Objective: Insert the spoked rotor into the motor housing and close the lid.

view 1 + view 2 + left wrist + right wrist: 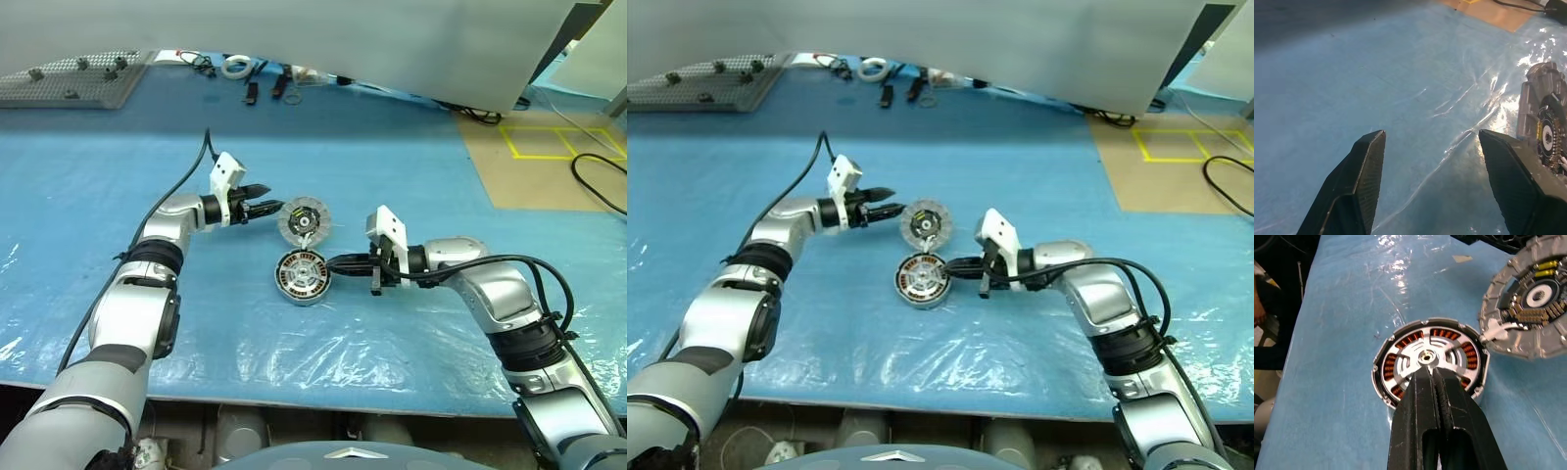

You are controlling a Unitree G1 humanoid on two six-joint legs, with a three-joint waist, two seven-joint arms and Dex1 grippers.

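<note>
Motor housing [303, 276] lies on blue table cover [392, 176], lid [305, 221] just beyond. Right gripper [1431, 373], fingers pressed together, hovers over the housing. Left gripper [276, 209], fingers apart, nears the lid.

Blue-covered table [411, 186]: motor housing [302, 277], lid [305, 221] side by side, apart.

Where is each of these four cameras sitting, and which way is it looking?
Left eye: on the head, looking forward and down at the blue plastic-covered table, both arms in view.
Right eye: beside it, the same scene.
Left wrist: on the left arm, looking along the open left hand toward the round silver ribbed lid.
Right wrist: on the right arm, looking along the shut right hand at the round silver motor housing with copper windings.
Shared: the lid appears in both wrist views.
</note>
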